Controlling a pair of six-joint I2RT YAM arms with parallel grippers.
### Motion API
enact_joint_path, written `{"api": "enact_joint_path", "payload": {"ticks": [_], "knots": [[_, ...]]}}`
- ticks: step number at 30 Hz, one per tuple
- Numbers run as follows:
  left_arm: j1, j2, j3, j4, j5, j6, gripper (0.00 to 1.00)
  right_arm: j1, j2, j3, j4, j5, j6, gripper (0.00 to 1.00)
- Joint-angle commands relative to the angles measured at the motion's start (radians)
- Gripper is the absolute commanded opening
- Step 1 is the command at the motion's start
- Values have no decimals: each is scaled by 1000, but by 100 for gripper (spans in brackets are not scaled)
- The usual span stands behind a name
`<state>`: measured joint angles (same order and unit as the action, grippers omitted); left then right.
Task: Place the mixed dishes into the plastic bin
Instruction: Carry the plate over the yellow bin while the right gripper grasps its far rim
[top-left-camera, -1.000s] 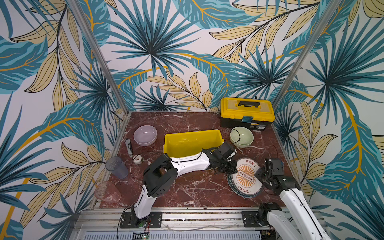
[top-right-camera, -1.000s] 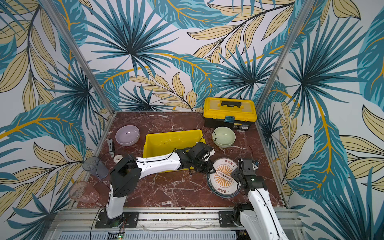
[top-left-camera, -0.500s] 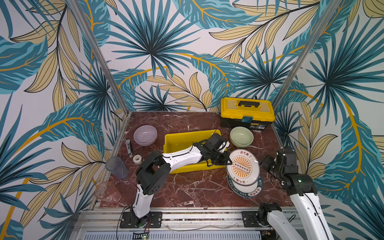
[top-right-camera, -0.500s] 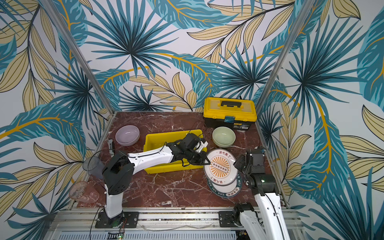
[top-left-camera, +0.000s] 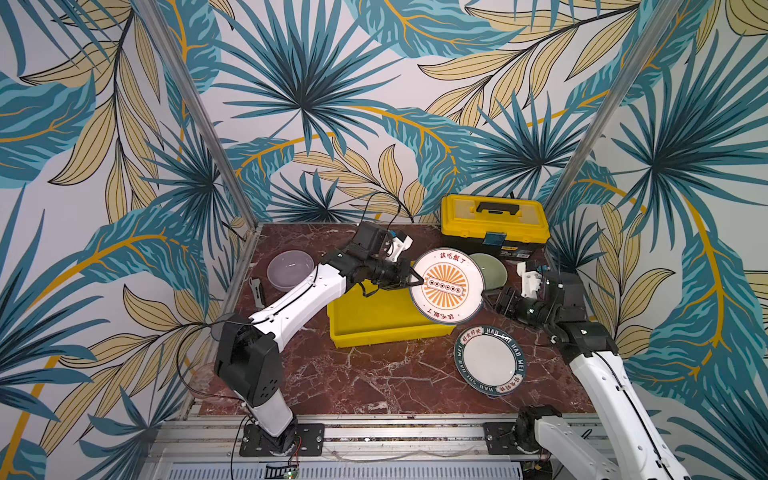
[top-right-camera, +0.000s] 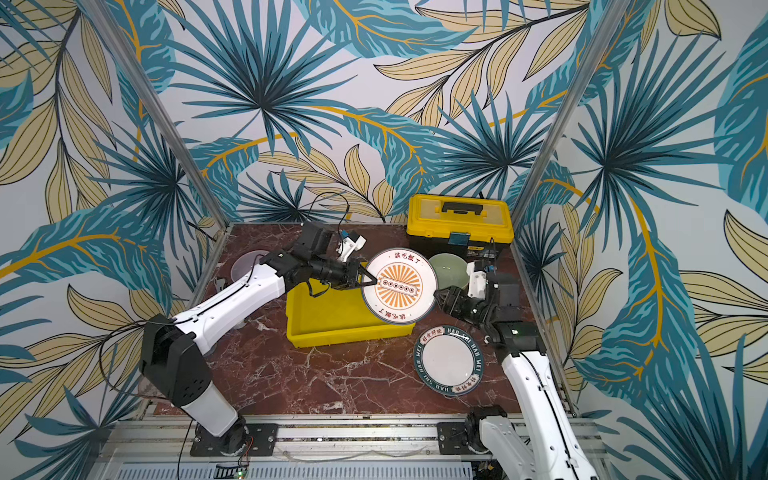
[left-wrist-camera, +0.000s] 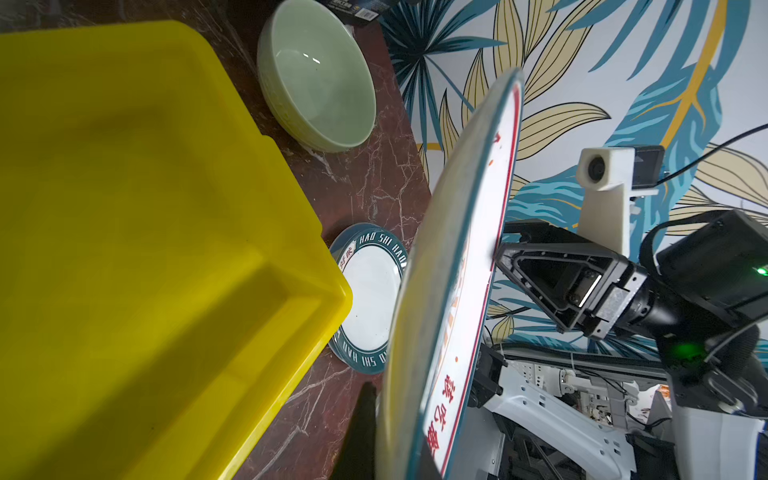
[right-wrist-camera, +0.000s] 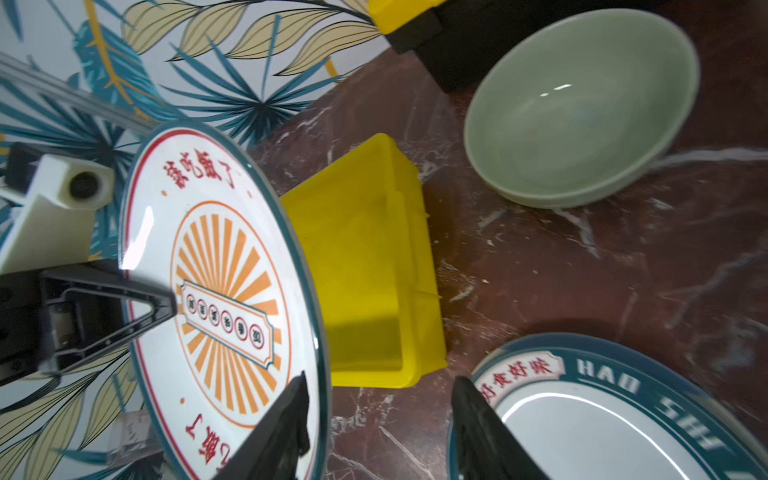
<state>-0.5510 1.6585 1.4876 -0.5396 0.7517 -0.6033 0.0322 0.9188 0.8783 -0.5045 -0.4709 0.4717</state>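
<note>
While the left hand (top-left-camera: 417, 280) pinches the sunburst plate (top-left-camera: 451, 291) by its rim, the plate hangs tilted in the air just past that hand's fingertips, near one end of the yellow bin (top-left-camera: 374, 332), probably ready for lowering in. The right hand (right-wrist-camera: 378, 384), jaws spread, is moving and closing at the plate's opposite edge, seemingly to steady it. A second plate (top-left-camera: 490, 359) lies on the tabletop below.

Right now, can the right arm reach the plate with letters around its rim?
Probably yes. The lettered plate lies bare on the table, close beside the right hand, whose jaws stand open. The sunburst plate, pinched by the left hand, hangs higher up and does not seem to cover it.
</note>
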Motion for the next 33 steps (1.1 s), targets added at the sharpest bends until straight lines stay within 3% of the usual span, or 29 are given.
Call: {"api": "enact_joint_path", "payload": {"ticks": [1,4,10,15,20,22,23,27,30,33], "knots": [[21,-63,-28,-22,105,54,0,59,18,15,143,-124,16,57],[42,-91,-60,-22,115,60,0,115,45,14,207,-117,39,56],[64,-135,-94,-22,148,75,0,196,120,14,305,-87,86,43],[105,-179,-149,-20,124,76,4,235,163,30,373,-89,115,22],[157,-237,-262,60,142,43,9,273,212,77,374,-87,130,8],[175,-250,-289,80,161,41,17,290,226,88,383,-72,138,1],[183,-257,-296,81,166,46,27,301,233,92,391,-63,145,0],[216,-284,-314,52,153,79,48,329,264,119,405,-18,177,0],[245,-330,-337,4,50,115,66,340,294,152,381,33,179,0],[255,-381,-375,-33,-105,141,72,359,345,203,316,92,150,0]]}}
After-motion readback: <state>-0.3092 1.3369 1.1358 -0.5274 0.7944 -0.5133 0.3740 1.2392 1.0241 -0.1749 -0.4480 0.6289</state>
